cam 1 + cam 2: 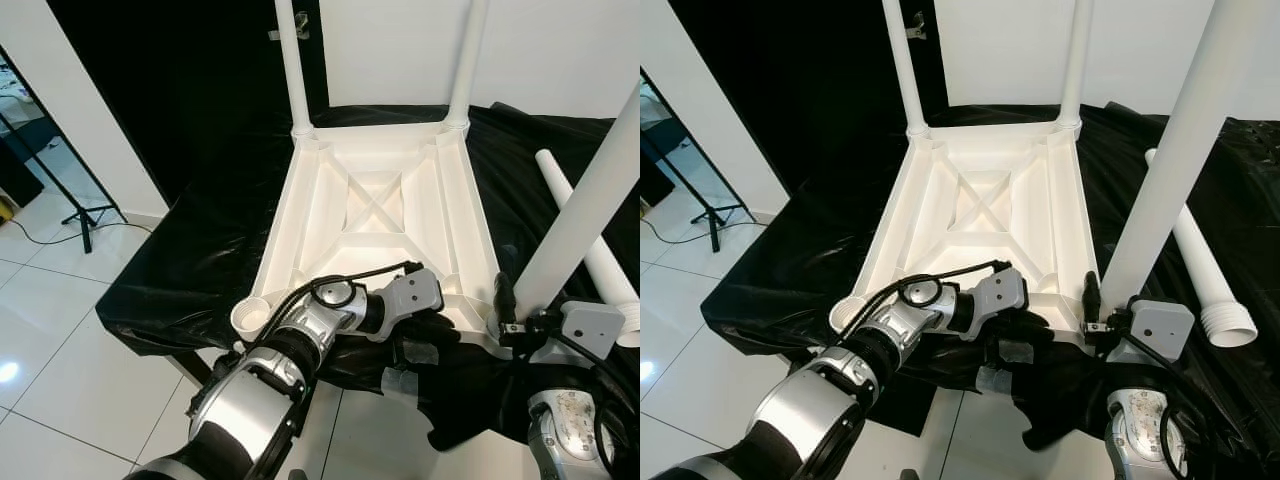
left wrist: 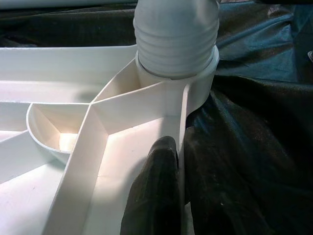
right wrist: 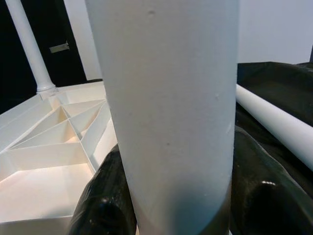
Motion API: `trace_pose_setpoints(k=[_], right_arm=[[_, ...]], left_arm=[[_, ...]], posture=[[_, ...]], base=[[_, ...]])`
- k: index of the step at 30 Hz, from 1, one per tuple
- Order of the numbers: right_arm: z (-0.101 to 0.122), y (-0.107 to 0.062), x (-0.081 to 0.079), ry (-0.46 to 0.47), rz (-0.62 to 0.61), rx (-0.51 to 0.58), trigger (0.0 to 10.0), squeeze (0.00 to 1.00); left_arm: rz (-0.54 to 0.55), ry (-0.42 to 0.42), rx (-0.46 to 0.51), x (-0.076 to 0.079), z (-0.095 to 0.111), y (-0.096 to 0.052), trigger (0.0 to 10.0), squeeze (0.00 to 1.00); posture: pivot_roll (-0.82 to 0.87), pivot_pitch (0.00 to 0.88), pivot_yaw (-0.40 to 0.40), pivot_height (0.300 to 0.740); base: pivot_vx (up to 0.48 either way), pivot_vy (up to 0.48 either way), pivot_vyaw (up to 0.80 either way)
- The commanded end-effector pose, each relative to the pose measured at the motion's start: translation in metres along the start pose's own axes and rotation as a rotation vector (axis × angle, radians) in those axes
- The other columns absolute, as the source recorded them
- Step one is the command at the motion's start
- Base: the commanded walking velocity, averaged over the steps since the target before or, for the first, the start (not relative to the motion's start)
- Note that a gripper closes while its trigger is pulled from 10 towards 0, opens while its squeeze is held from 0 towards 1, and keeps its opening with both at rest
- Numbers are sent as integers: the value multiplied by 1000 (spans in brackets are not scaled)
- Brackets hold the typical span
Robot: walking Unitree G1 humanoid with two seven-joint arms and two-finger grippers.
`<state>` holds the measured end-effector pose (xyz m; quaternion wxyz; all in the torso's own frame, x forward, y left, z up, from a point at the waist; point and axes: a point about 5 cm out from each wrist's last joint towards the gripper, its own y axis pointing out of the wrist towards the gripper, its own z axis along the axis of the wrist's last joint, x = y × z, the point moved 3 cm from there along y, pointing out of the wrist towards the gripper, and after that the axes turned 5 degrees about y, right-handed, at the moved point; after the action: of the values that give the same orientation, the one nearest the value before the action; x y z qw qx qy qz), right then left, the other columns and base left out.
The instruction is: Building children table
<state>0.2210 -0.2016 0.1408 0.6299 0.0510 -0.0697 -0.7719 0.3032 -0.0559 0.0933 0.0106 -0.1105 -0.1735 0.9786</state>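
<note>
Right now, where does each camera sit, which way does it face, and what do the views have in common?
Left eye: head, looking down at the upturned tabletop; both arms show.
Right eye: same scene; right gripper around the near-right leg.
Left wrist: along the left gripper, clamped on the tabletop's rim, toward that leg's socket.
Right wrist: along its fingers, straddling the leg.
Shared: leg and tabletop.

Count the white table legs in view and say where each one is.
4. Two stand screwed into the far corners of the upturned tabletop: far left leg, far right leg. Near-right leg sits in the right gripper. Loose leg lies on the black cloth.
</note>
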Motion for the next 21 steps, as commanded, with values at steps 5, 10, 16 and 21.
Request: trace_pose_setpoints(k=[5, 10, 16, 21], right_arm=[[-22, -3, 10, -26, 69, -100, 10000, 1000], [-14, 1, 8, -86, 166, -56, 10000, 0], [-7, 11, 14, -106, 262, -41, 10000, 0], [-23, 11, 15, -58, 402, -169, 10000, 0]], left_arm=[[197, -130, -92, -7, -35, -15, 10000, 0], [195, -128, -92, -7, -35, -15, 10000, 0], [196, -126, -89, -8, -33, -14, 10000, 0], [196, -127, -88, -8, -33, -14, 10000, 0]], posture=[[48, 0, 74, 740], [41, 0, 74, 740], [37, 0, 73, 740], [33, 0, 72, 740]], base=[[0, 0, 0], [0, 0, 0], [0, 0, 0], [0, 0, 0]])
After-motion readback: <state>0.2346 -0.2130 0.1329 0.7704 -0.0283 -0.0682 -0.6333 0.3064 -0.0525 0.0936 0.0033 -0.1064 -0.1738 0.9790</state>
